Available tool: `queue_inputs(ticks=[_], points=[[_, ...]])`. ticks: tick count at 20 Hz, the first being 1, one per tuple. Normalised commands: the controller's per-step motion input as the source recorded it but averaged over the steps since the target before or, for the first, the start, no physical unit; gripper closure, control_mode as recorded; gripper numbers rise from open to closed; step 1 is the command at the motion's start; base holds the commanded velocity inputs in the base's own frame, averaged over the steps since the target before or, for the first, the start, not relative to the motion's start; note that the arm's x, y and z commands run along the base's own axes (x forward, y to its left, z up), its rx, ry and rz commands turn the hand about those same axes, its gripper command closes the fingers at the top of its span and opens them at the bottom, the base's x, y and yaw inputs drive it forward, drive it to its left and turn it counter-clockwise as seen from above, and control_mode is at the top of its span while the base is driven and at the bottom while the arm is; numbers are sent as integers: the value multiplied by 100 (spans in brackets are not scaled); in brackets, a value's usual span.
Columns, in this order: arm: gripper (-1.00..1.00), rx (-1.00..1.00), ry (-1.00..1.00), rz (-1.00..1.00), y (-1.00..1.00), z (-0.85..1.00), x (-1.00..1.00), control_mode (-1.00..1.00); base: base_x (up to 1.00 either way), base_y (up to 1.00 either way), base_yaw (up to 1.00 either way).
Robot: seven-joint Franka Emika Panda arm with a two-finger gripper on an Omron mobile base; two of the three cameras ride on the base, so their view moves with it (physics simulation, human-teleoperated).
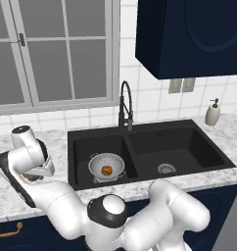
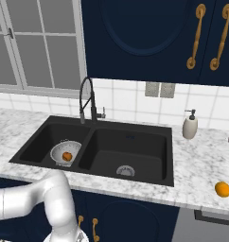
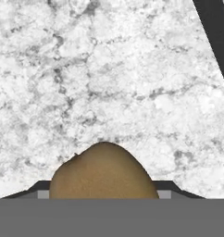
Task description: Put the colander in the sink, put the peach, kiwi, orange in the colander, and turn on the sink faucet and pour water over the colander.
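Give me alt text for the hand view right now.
A dull-brown kiwi sits at the bottom centre, between the dark fingers whose tips show on either side of it. Beyond lies grey-white marbled counter, with the sink edge crossing the top right corner.

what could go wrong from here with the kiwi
1. The claw sits around the kiwi on the counter; the rounded fruit fills the view between the fingers, so it may slip out when lifted.
2. The colander in the sink already holds an orange-coloured fruit; a dropped kiwi might bounce off it.
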Motion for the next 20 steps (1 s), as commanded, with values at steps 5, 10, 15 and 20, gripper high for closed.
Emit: queue_inputs(ticks=[5,10,15,20], points=[[100,-2,0,-21,-89,19,6,-100,0,0,0],[100,-2,0,-17,-100,11,7,-100,0,0,0],[100,-1,0,-13,-99,8,18,-100,0,0,0],[100,-2,8,-10,-99,4,24,-100,0,0,0]])
